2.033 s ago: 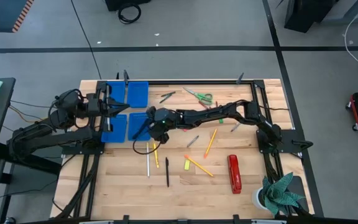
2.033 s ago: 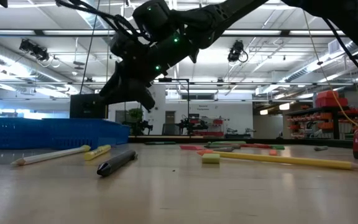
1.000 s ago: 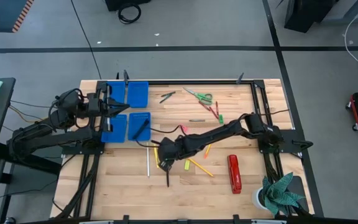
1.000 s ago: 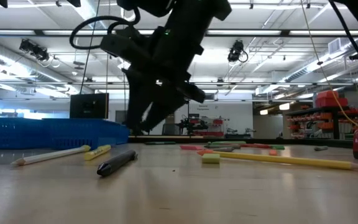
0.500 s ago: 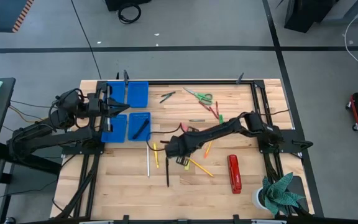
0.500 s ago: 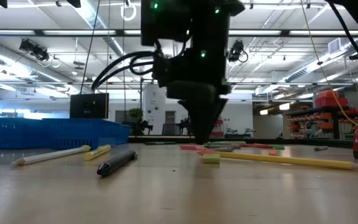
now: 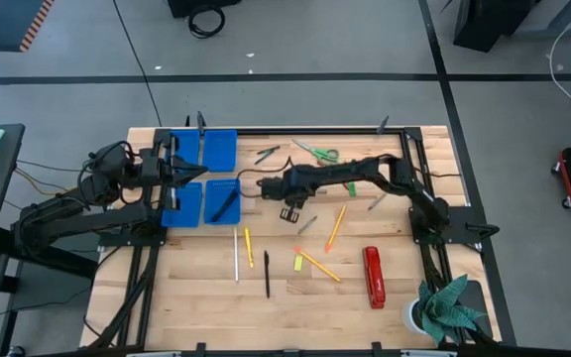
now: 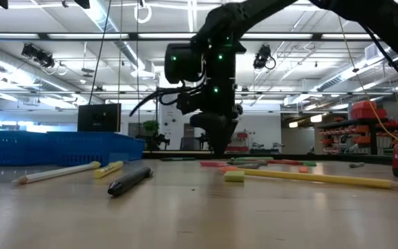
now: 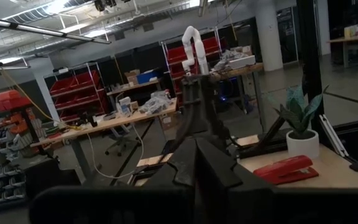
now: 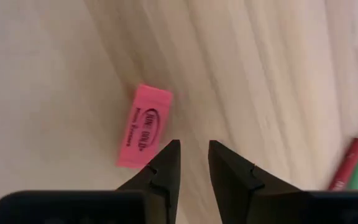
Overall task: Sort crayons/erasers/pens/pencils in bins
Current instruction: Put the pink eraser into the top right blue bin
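Eraser (image 10: 144,126) lies pink and flat on the wood, just beside the right gripper (image 10: 193,163), whose fingers stand part open and hold nothing. To grip well, I judge it should shift until the eraser sits between the fingers, then close. Left gripper (image 7: 170,170) waits shut by the bins (image 7: 218,148).

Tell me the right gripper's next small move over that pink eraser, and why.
Probably a small sideways shift with the jaws reopened, then a descent. In the wrist view the right gripper has its fingers only narrowly apart, and the pink eraser lies flat on the table just off to one side of the gap, not between them. Closing now would likely catch nothing.
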`<state>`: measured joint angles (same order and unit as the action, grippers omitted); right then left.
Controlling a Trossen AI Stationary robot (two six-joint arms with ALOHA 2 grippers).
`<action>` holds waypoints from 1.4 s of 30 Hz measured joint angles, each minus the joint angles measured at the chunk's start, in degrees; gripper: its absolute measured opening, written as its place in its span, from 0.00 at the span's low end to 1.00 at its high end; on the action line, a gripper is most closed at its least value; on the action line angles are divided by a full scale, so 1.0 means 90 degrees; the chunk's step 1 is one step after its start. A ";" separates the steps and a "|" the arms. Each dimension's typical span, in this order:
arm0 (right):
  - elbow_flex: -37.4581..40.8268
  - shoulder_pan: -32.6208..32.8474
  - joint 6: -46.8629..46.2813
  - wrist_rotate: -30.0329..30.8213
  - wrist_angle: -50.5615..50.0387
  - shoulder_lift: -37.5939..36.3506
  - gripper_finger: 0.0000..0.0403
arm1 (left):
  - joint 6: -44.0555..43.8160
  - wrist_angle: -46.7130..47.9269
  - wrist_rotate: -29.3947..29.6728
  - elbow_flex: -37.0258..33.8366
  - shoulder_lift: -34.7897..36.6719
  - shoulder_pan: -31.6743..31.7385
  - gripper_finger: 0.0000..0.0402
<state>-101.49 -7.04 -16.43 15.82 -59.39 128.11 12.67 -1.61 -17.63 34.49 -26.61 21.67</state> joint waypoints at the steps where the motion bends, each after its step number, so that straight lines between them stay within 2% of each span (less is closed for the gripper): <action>1: 0.0000 -0.0076 0.0000 -0.0217 0.0011 0.0000 0.22 | 0.0002 0.0012 0.0000 -0.0001 0.0000 0.0000 0.04; 4: 0.0000 -0.0215 -0.0015 -0.0840 0.0217 0.0000 0.24 | 0.0002 0.0017 0.0000 -0.0001 0.0000 0.0000 0.05; 8: 0.0000 -0.0146 -0.0024 -0.1160 0.0453 0.0000 0.30 | 0.0007 0.0017 0.0000 -0.0001 0.0000 0.0000 0.06; 13: 0.0000 -0.0024 -0.0111 -0.1159 0.0429 0.0000 0.37 | 0.0012 0.0017 0.0000 -0.0001 0.0000 0.0000 0.06; 16: 0.0000 -0.0018 -0.0020 -0.0919 0.0424 0.0000 0.39 | 0.0012 0.0017 0.0000 -0.0001 0.0000 0.0000 0.05; 20: 0.0000 -0.0029 0.0155 -0.0694 0.0421 0.0000 0.39 | 0.0010 0.0017 -0.0001 -0.0001 0.0000 0.0000 0.04; 28: 0.0290 -0.0023 0.0183 -0.0971 0.0492 -0.0002 0.37 | 0.0012 0.0017 0.0000 -0.0001 0.0000 0.0000 0.07; 36: 0.0685 -0.0074 0.0383 -0.0991 0.0883 -0.0070 0.36 | 0.0015 0.0010 -0.0002 -0.0001 0.0000 0.0000 0.05; 42: 0.0692 -0.0165 0.0900 -0.1185 0.0942 -0.0051 0.27 | 0.0016 0.0005 0.0000 -0.0001 0.0000 0.0000 0.05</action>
<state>-95.26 -8.52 -8.32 5.15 -50.90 127.66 12.81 -1.56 -17.63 34.48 -26.61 21.67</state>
